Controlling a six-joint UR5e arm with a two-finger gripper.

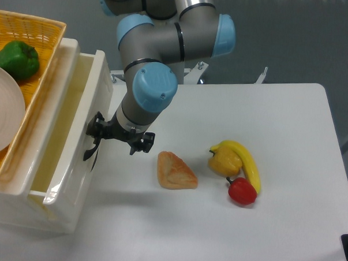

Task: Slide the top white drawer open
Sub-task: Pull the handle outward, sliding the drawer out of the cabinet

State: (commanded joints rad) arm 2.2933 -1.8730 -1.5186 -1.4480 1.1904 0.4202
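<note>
The top white drawer looks like glossy cream plastic, catching highlights along its rim. Its curved handle is black. The basket is rough yellow weave. The worktop is smooth matt white. The arm shows brushed grey metal with smooth blue plastic caps.

White table here, with the cream cabinet sitting at its left edge. Out on the tabletop there's a bread roll, then a yellow pepper hugged by a banana, and a small red pepper touching them.
</note>
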